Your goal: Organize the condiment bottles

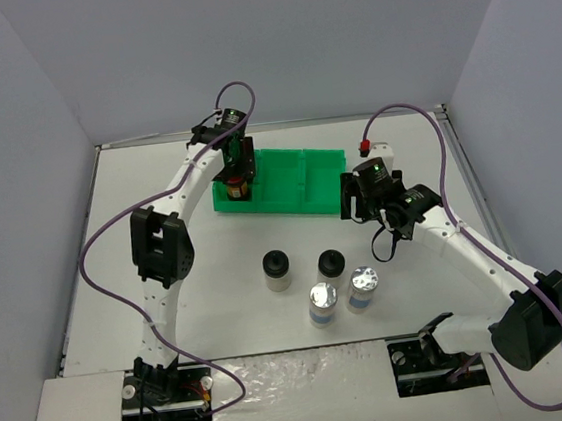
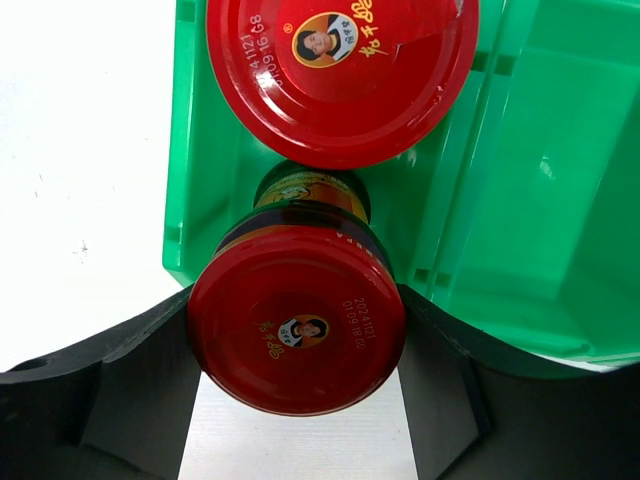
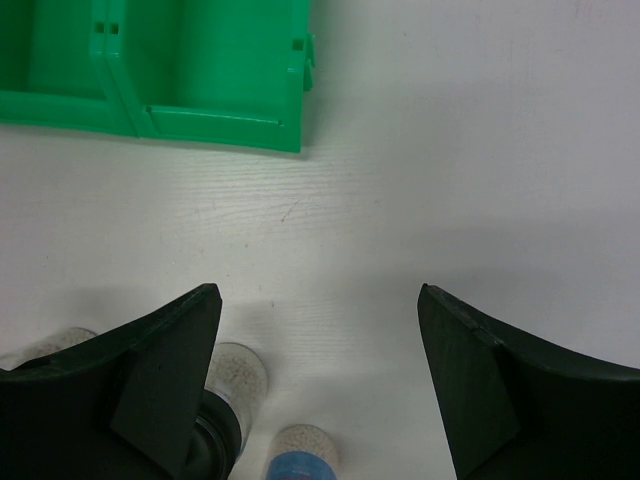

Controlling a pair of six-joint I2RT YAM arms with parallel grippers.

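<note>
White table [image 1: 294,237], walled on three sides. Green tray [image 1: 308,175] toward the back, three compartments; all positions are taken from it. My left gripper [image 1: 237,175] is over the tray's left compartment, fingers opening around a red-capped jar [image 2: 297,325], cap facing my wrist camera, dark contents below the cap. A second red-capped jar [image 2: 340,70] stands in that same compartment just beyond the first one; touching or not, I cannot tell. My right gripper [image 3: 320,375] hangs off the tray's right end, toward the near side, fingers spread wide with nothing gripped between them. In front of the tray, on the table and well apart from it: first black-capped jar [image 1: 277,268], second black-capped jar [image 1: 330,264], both upright. Farther from the tray again: first silver-capped jar [image 1: 322,304], second silver-capped jar [image 1: 363,287], close together.
</note>
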